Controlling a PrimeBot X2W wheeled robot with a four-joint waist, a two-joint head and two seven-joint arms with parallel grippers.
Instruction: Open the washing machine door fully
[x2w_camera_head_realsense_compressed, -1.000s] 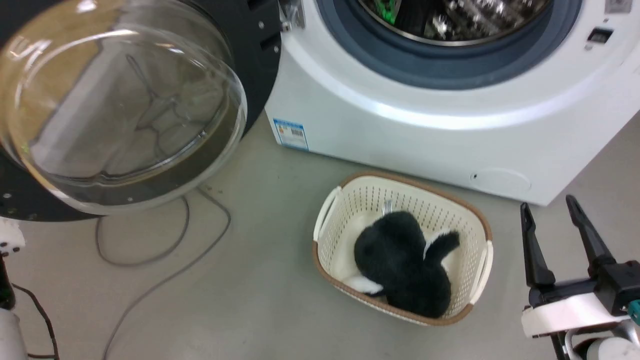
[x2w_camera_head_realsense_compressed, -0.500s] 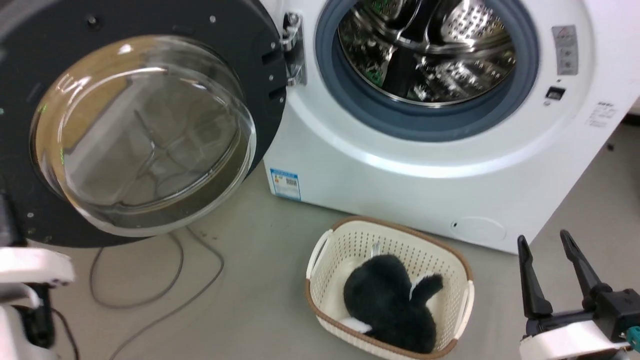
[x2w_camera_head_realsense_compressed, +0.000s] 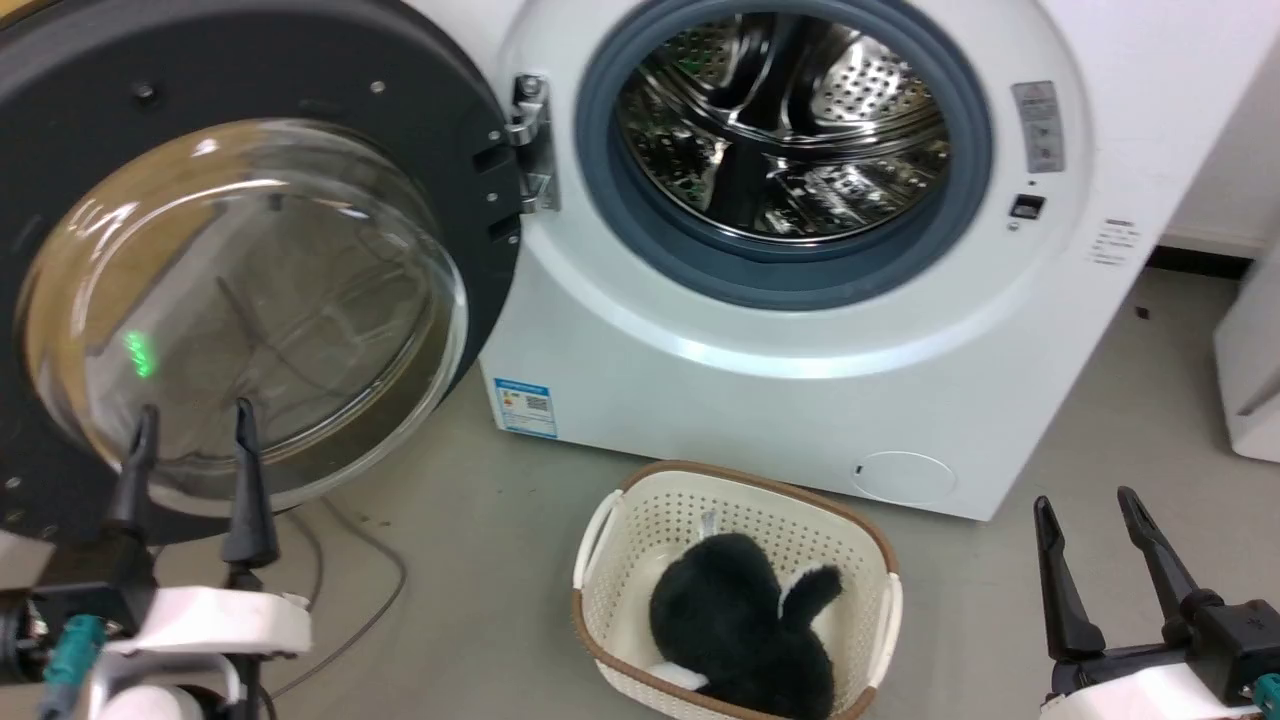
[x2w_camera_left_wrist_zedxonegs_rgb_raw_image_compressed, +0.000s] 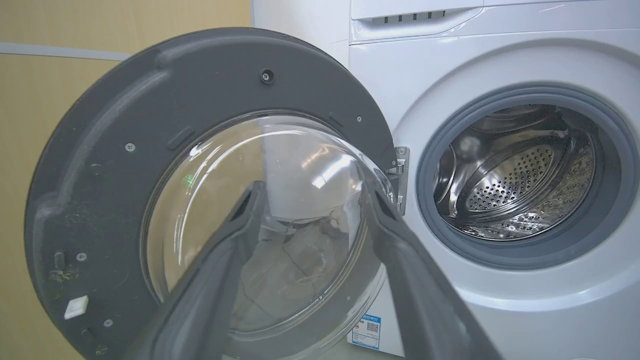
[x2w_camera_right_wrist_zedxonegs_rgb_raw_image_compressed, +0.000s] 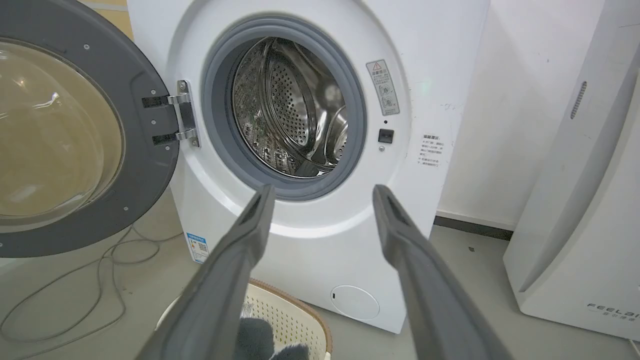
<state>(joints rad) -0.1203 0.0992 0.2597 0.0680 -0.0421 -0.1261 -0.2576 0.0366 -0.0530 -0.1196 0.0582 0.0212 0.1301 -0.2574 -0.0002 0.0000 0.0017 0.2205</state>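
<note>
The washing machine door stands wide open, dome facing outward.

Grey floor under washing machine, cream basket, loose cable.

Laundry corner: washing machine, basket

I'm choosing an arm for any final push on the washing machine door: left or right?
Left, probably. The left gripper, open, points straight at the glass of the washing machine door. The right gripper, also open, sits low on the far side, beyond the basket, away from the door.
</note>
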